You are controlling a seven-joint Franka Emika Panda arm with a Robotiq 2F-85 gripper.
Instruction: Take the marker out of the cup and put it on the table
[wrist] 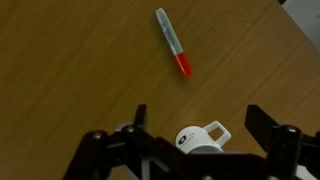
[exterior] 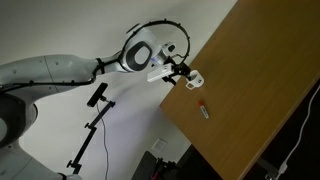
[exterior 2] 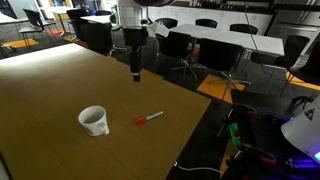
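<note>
Nearest the wrist camera, gripper: spread wide, dark fingers at lower left and lower right of the wrist view, nothing held between them.
Gripper from outside: hanging clear above the tabletop at upper centre of an exterior view, touching neither cup nor marker.
Cup: white, handle to the right, at bottom centre of the wrist view just below the gap between the jaws, lower part hidden by the gripper body.
Cup from outside: upright on the wood at lower left of an exterior view.
Marker: flat on the table and outside the cup, at upper centre of the wrist view, slanted, red end toward the cup.
Marker from outside: near the cup's right in an exterior view, not touching it; also a small pale stick, marker, at centre right.
Table: light-brown wood, filling the wrist view as table.
Arm: white, reaching in from the left of the frame.
Chairs: black, beyond the table's far edge, top of the frame.
</note>
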